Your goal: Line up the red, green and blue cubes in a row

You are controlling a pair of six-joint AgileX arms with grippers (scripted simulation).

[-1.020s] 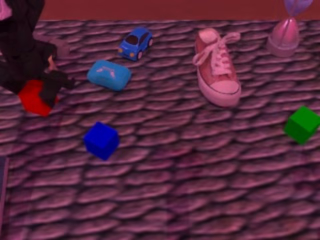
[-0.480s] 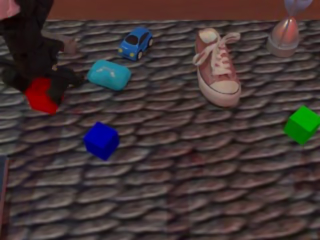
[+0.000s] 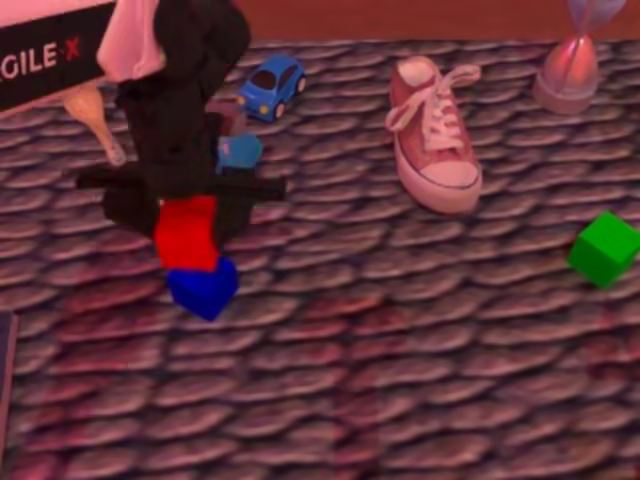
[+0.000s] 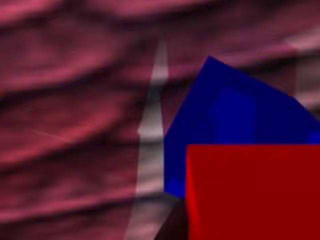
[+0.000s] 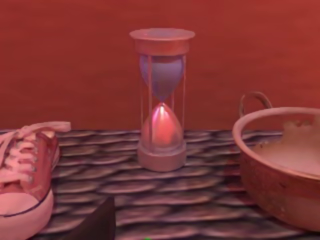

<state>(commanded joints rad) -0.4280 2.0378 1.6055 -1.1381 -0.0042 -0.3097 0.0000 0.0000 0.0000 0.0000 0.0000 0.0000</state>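
My left gripper (image 3: 187, 228) is shut on the red cube (image 3: 186, 234) and holds it above the knitted mat, right beside the blue cube (image 3: 205, 287) on its far side. In the left wrist view the red cube (image 4: 252, 192) fills the near corner, with the blue cube (image 4: 235, 110) just beyond it. Whether the two cubes touch I cannot tell. The green cube (image 3: 603, 248) lies alone at the right edge. My right gripper (image 5: 142, 236) stays parked out of the top view, open, with one dark finger (image 5: 97, 222) showing.
A teal soap-like block (image 3: 241, 152) is half hidden under my left arm. A light-blue toy car (image 3: 271, 86) and a pink sneaker (image 3: 432, 135) lie at the back, an hourglass (image 3: 570, 70) at the back right. A copper pot (image 5: 280, 165) stands near the hourglass.
My left arm has lifted the red cube from the far left and carried it right, to just behind the blue cube. The blue and green cubes have not moved.
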